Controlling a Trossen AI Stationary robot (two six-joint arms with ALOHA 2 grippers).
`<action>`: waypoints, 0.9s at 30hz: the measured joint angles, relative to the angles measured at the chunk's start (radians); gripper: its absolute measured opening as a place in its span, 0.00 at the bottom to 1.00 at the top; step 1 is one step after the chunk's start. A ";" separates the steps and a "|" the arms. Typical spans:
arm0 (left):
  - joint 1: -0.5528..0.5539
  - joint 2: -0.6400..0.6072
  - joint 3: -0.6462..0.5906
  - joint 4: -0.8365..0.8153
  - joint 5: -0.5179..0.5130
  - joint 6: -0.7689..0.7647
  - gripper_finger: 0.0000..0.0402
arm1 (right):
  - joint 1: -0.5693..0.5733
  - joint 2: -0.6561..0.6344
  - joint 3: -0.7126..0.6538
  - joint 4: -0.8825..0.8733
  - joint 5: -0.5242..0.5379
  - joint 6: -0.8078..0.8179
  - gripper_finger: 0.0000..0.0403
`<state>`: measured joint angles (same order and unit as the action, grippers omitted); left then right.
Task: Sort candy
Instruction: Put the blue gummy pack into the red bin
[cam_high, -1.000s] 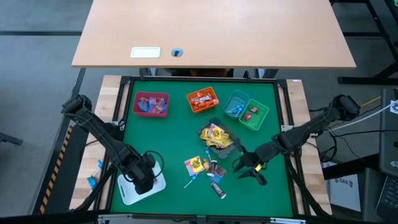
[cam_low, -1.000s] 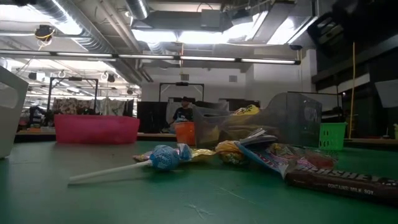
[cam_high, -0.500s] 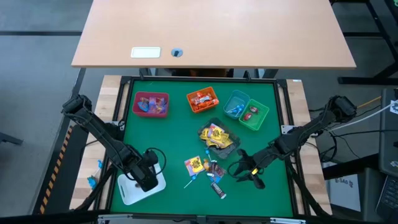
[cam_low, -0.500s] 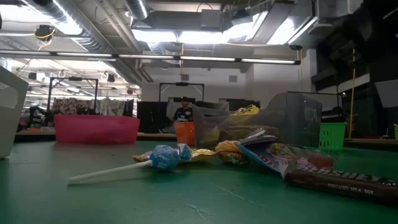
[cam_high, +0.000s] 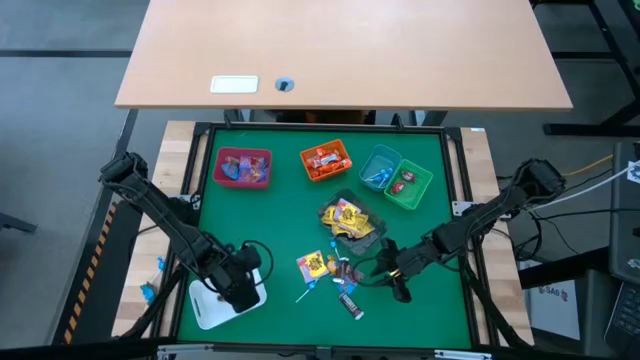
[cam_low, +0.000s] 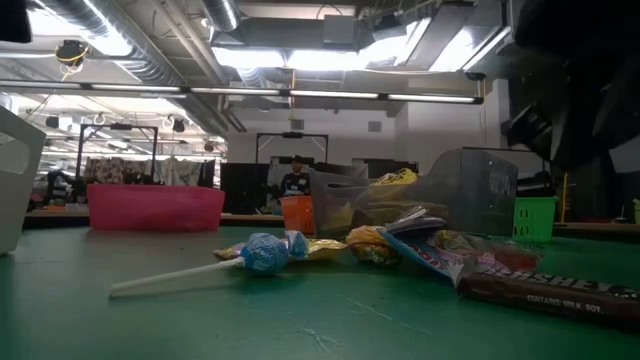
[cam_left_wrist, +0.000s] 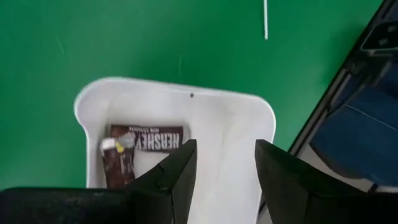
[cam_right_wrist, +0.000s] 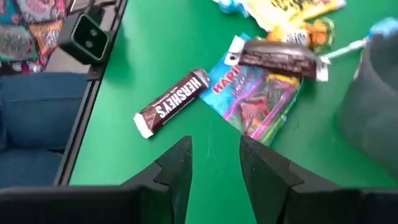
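A green-topped table (cam_high: 280, 225) carries four bins at twelve o'clock: pink (cam_high: 242, 166), orange (cam_high: 326, 160), blue (cam_high: 379, 167), green (cam_high: 409, 185). Loose candy (cam_high: 332, 270) and a clear bin (cam_high: 350, 222) lie centrally; a white tray (cam_high: 205, 307) sits at seven o'clock.

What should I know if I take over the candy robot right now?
Left gripper: open, empty, over the white tray, which holds two brown bars.
Right gripper: open, empty, above the mat near a loose Hershey's bar.
Done: some candy sits in the pink bin, orange bin, blue bin and green bin.
Left: the loose pile mid-mat, with a lollipop, and the yellow packets in the clear bin.
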<state>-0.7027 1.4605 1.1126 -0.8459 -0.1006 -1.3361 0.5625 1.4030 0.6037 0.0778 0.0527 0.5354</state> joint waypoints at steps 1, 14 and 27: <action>0.000 0.000 0.000 0.000 -0.011 0.009 0.38 | 0.000 0.004 0.000 0.001 -0.007 0.013 0.33; 0.000 0.000 0.000 0.002 -0.022 0.038 0.38 | 0.000 0.008 0.000 0.004 -0.021 0.062 0.33; 0.000 0.000 0.000 0.003 -0.025 0.038 0.38 | 0.000 0.021 0.000 0.003 0.101 0.167 0.62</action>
<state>-0.7025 1.4605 1.1126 -0.8433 -0.1260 -1.2980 0.5625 1.4244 0.6037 0.0810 0.1532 0.7022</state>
